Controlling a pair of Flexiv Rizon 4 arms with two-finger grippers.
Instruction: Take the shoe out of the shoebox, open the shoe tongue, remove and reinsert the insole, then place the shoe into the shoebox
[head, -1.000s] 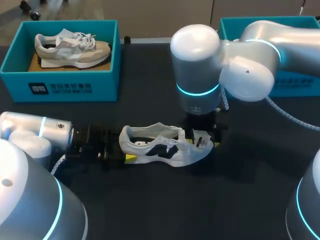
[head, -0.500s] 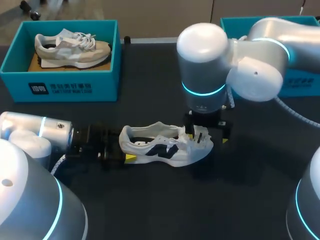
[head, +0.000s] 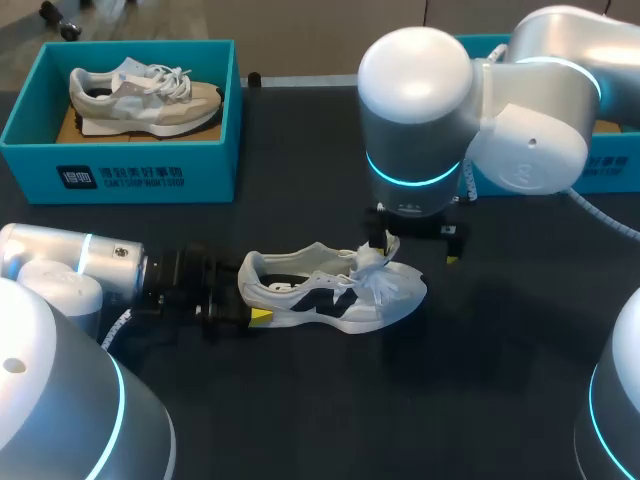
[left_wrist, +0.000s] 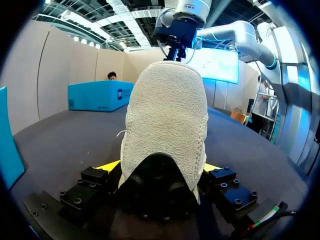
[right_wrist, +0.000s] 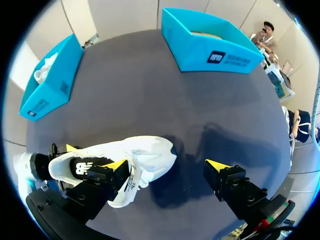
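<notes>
A white shoe (head: 330, 292) with a navy logo stands upright on the black table, toe pointing right, its laces (head: 378, 266) loose. My left gripper (head: 250, 316) comes in from the left and is shut on the shoe's heel (left_wrist: 167, 115); a yellow fingertip (left_wrist: 109, 166) presses each side of it. My right gripper (right_wrist: 167, 166) hangs open and wide above the shoe's toe (right_wrist: 150, 152), touching nothing. In the head view the right gripper (head: 440, 234) shows just beyond the toe, mostly hidden under its own wrist.
A teal shoebox (head: 120, 165) at the back left holds a beige shoe (head: 145, 95). A second teal box (head: 600, 165) stands at the back right behind my right arm. Bare black table lies in front of the white shoe.
My right gripper let go of the laces and tongue, opened wide, and lifted up and to the right. The laces flopped loose. The left gripper kept still on the heel.
</notes>
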